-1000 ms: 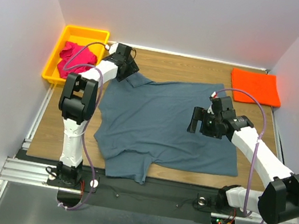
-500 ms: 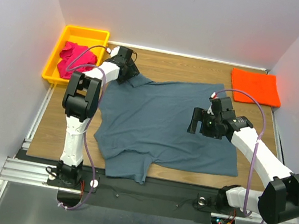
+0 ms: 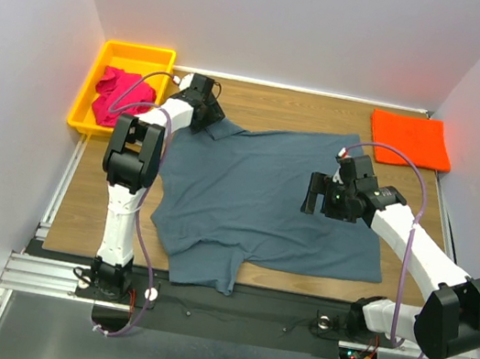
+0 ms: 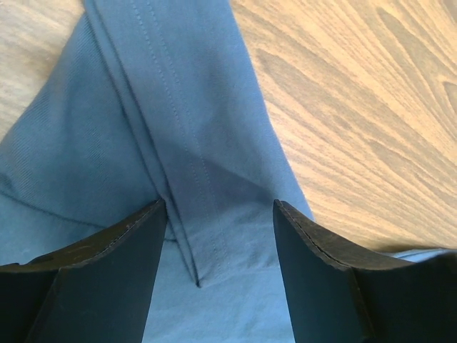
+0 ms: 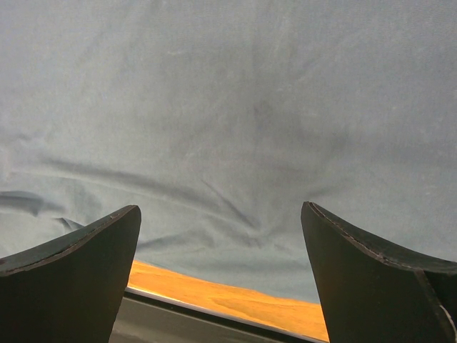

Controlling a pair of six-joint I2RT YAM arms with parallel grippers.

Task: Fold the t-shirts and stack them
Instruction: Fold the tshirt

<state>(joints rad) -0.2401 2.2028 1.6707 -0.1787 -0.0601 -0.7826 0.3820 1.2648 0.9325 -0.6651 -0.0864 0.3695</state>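
Your left end effector (image 4: 219, 207) straddles the sleeve seam of the grey-blue shirt (image 3: 246, 199), parted, gripping nothing: sink lower, then pinch both layers. Your right end effector (image 5: 221, 207) hangs wide open, empty.

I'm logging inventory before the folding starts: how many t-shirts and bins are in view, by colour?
Grey-blue t-shirt: 1
Orange t-shirt: 1
Magenta-pink t-shirt: 1
Yellow bin: 1
Total: 4
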